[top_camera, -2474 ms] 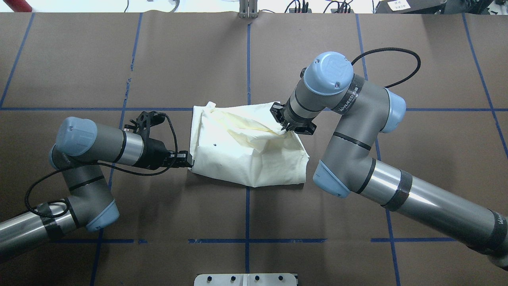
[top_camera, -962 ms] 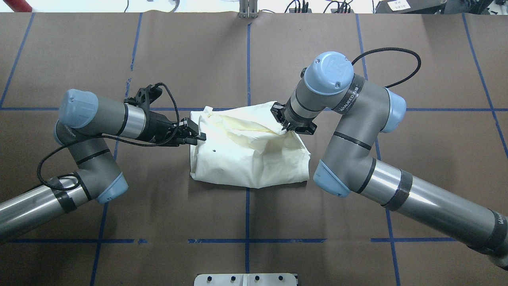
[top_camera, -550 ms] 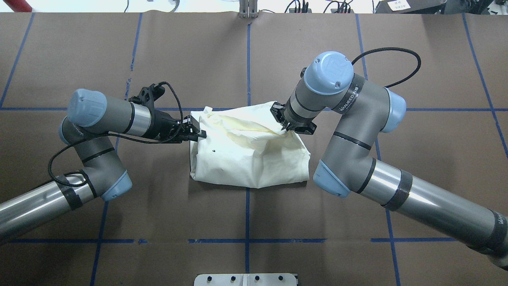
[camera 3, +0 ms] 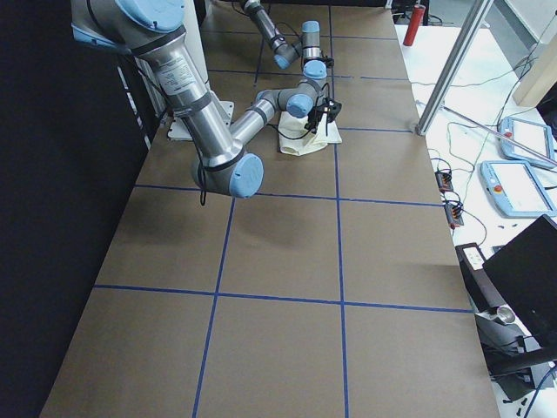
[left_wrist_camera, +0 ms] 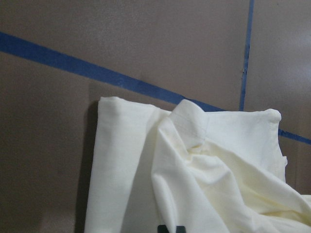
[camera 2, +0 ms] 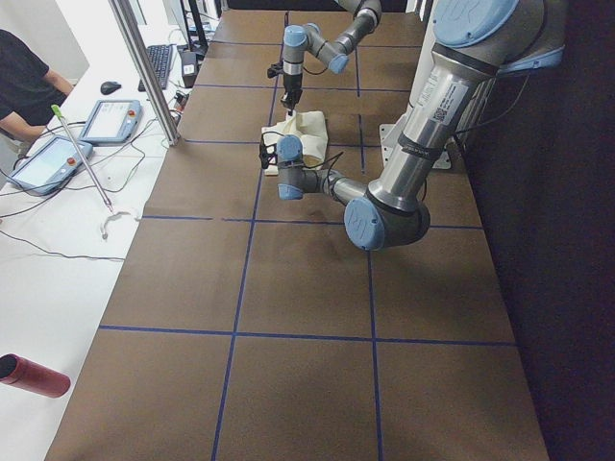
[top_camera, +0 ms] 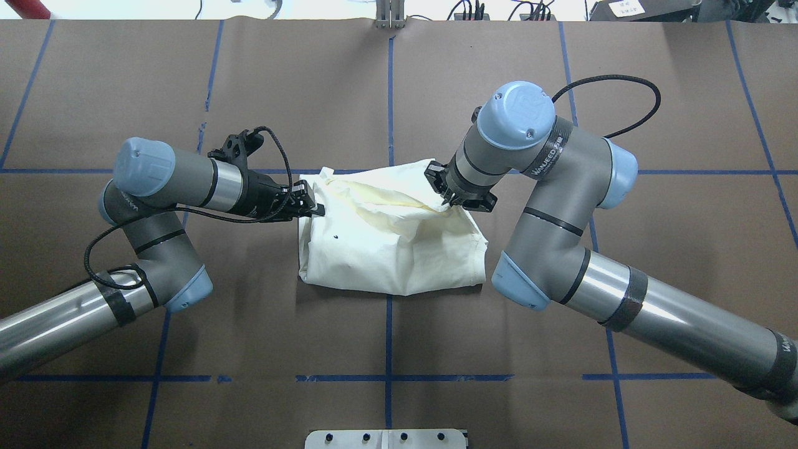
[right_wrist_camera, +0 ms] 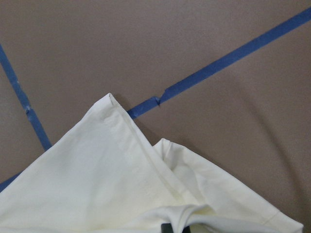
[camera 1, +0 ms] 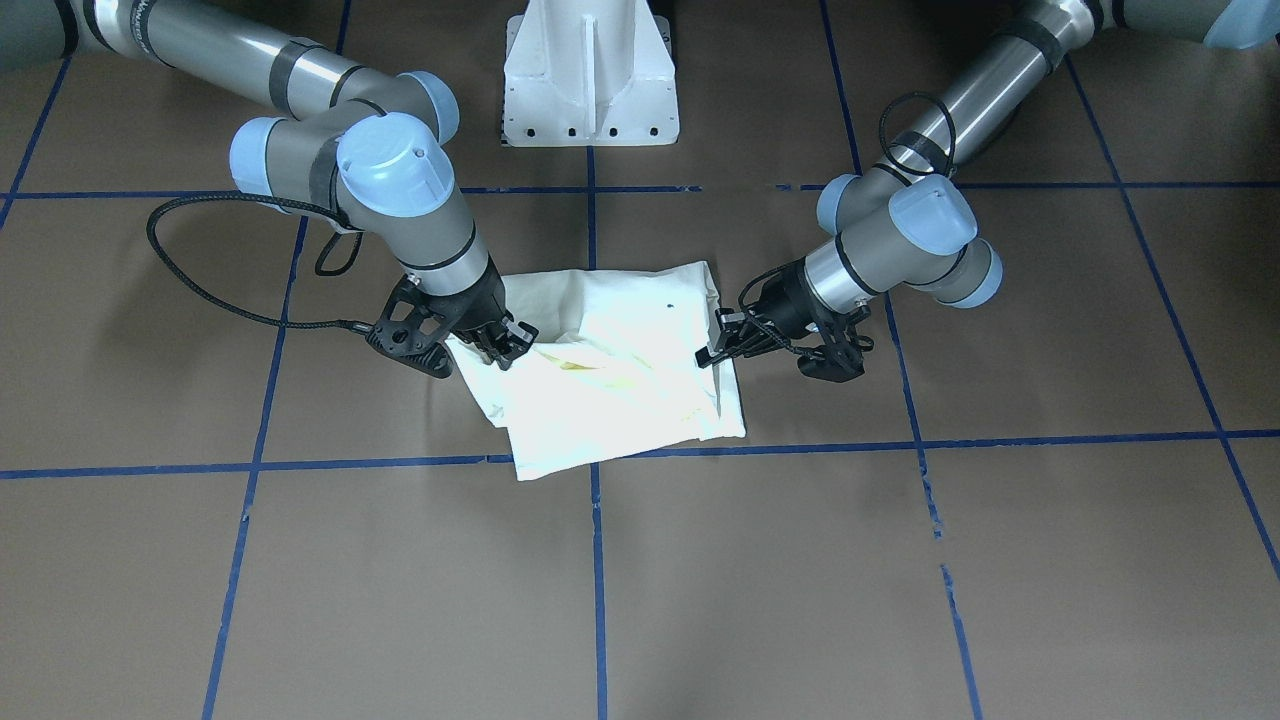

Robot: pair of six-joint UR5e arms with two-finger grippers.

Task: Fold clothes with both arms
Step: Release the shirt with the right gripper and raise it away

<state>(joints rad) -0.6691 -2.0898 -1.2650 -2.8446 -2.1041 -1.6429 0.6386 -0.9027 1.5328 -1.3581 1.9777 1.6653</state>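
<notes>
The cream-white T-shirt lies bunched and partly folded at the table's middle, and its print is hidden. It also shows in the front view and both wrist views. My left gripper is at the shirt's left edge near the far corner, and it looks shut on the fabric there. In the front view this gripper is on the right. My right gripper is shut on a raised fold at the shirt's far right part. It shows on the left in the front view.
Blue tape lines grid the brown table. The white pedestal base stands behind the shirt on the robot's side. A metal plate sits at the near edge. A person and tablets are beside the table.
My left gripper left the shirt's near left corner and moved up along the left edge to the far part. The near corner settled flat. The right arm stayed still.
</notes>
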